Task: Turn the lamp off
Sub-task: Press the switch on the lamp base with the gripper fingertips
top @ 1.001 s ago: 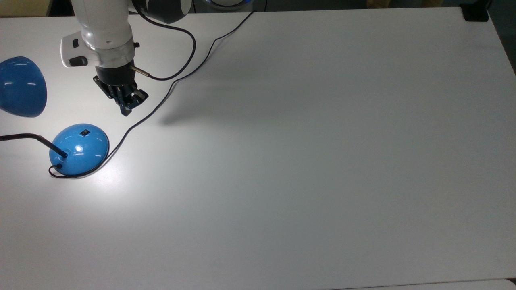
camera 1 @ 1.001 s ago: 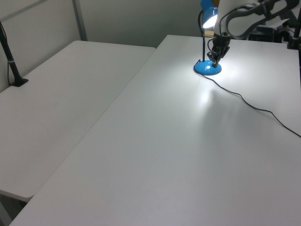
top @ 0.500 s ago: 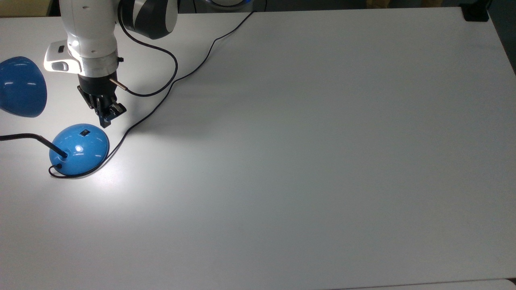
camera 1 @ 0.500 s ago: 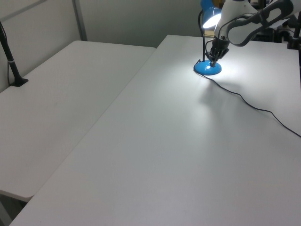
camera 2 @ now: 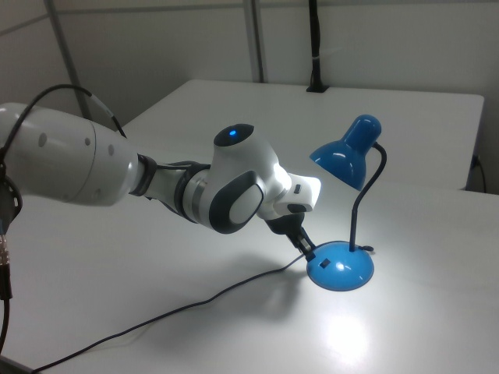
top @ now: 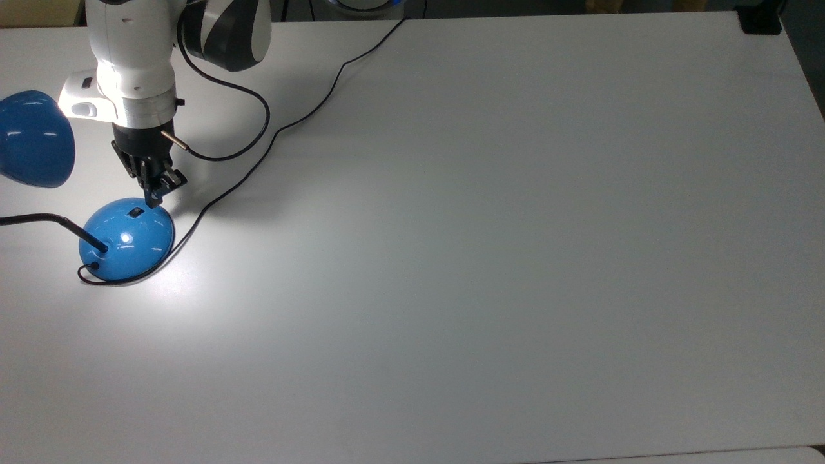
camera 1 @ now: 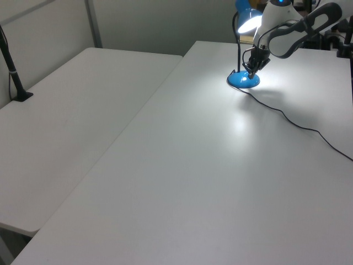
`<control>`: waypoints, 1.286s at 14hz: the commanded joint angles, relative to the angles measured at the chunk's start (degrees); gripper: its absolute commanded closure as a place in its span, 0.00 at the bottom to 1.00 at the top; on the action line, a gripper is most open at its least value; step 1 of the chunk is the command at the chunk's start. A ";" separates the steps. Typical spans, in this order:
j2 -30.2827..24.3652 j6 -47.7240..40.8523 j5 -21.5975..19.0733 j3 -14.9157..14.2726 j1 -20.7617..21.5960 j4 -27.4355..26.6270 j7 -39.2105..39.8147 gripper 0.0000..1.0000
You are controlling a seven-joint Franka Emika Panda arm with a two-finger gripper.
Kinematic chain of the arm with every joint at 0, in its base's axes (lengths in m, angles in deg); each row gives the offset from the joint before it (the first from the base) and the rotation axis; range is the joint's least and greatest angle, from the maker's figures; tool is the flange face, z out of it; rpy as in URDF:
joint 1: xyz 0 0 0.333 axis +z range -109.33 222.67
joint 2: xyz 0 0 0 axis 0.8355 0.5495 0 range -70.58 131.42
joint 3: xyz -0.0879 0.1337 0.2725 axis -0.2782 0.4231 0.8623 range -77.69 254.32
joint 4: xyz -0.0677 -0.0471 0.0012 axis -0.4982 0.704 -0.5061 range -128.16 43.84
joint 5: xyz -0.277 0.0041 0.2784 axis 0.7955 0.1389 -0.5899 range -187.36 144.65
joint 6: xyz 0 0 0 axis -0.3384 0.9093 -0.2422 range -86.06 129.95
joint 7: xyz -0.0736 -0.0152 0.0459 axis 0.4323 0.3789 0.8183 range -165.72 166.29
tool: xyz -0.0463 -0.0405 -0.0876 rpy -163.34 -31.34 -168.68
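Observation:
The blue lamp is lit and throws a bright patch on the white table (top: 490, 258). In the top view its dome base (top: 126, 241) sits at the left, with a small black switch (top: 136, 212) on its upper side. The black neck (top: 38, 219) and blue shade (top: 32, 138) lie further left. My gripper (top: 153, 200) points down with its fingers together, its tip at the base's rim just right of the switch. The right view puts the gripper (camera 2: 309, 253) against the left edge of the base (camera 2: 341, 271), beside the switch (camera 2: 325, 264). The left view shows the gripper (camera 1: 252, 72) over the base (camera 1: 243, 81).
The lamp's black cord (top: 258, 161) runs from the base across the table to the far edge. A black block (top: 760, 22) sits at the top view's top right corner. A second white table (camera 1: 66, 110) with a black post (camera 1: 14, 72) adjoins on the left view's left.
My gripper has moved toward the top view's left and down toward the lamp base, from well clear of it to right by the switch. The lamp stays lit.

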 commanded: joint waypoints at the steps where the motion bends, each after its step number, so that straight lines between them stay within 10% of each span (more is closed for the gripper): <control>1: -0.08 1.70 2.34 -0.10 -0.56 -0.51 -1.83 1.00; 18: 2.47 5.48 7.61 -0.28 -1.71 0.02 -1.22 1.00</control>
